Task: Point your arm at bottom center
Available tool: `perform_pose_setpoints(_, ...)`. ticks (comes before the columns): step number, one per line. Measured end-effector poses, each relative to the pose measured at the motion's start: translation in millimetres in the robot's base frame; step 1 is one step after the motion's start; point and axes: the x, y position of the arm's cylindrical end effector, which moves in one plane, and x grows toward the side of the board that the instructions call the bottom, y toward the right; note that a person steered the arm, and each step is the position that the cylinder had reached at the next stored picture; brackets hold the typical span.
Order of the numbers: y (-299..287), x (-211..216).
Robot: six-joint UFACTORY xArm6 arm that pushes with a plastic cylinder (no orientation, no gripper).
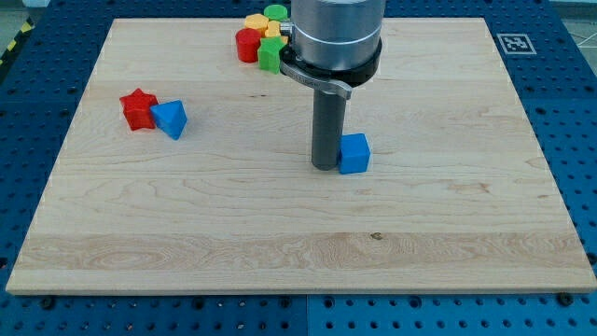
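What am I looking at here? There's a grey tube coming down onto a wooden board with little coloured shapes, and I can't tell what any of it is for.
You are seeing one picture from one camera, looking down at an angle on a wooden board that rests on a blue table full of holes. The grey tube is the end of a robot arm. It has no hand and holds nothing: it ends in a dark rod, and my tip rests on the board to push blocks about. Just now my tip stands near the board's middle, right beside the blue cube, on its left in the view. Toward the view's left lie a red star and a blue triangle, side by side. At the view's top sits a cluster of red, yellow and green blocks, partly hidden behind the arm.
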Motion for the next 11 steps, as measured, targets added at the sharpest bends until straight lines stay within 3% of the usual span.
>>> perform_pose_setpoints(3, -3.1, 16.2)
perform_pose_setpoints(6, 2.3, 100.7)
perform_pose_setpoints(10, -9.8, 141.2)
perform_pose_setpoints(11, 13.9, 139.3)
